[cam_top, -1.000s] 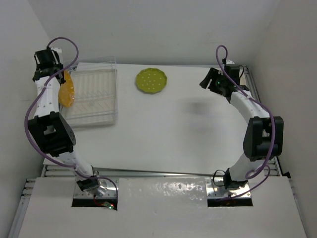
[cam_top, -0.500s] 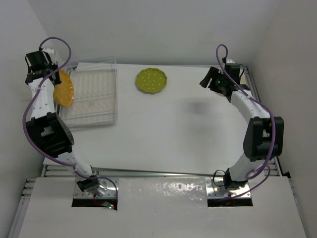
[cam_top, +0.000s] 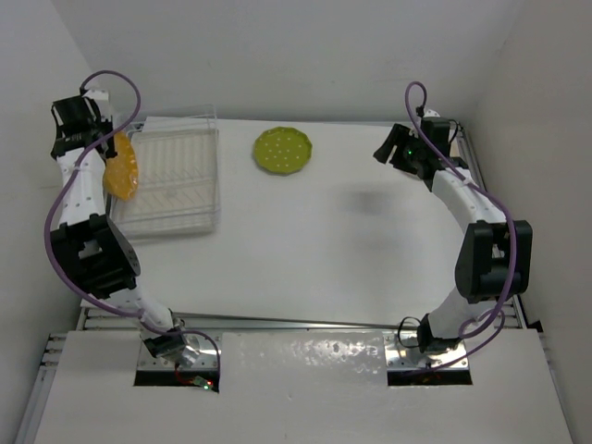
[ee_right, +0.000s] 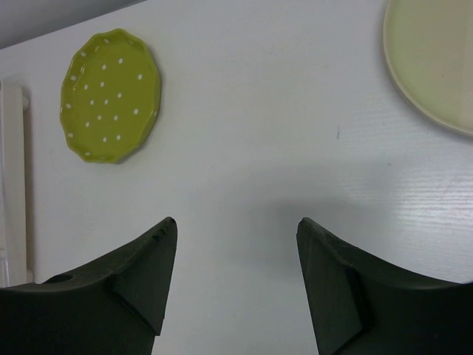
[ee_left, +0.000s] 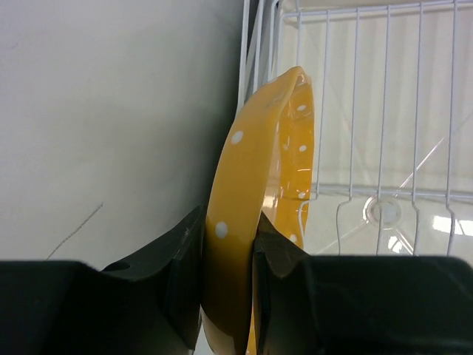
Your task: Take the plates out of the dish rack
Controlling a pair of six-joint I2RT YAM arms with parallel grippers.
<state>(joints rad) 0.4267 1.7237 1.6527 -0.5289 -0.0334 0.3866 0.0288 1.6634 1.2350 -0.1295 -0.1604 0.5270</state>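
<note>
Our left gripper (ee_left: 229,255) pinches the orange-yellow, white-dotted round plate (ee_left: 247,185) on edge beside the left rim of the clear plastic, wire-rimmed dish rack (ee_left: 384,111); our right gripper (ee_right: 235,225) hangs open. Such a shallow rim grip may slip, or the plate may clip the rack.

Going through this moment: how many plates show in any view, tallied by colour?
orange-yellow dotted plate: 1
lime green dotted plate: 1
cream plate: 1
Total: 3
</note>
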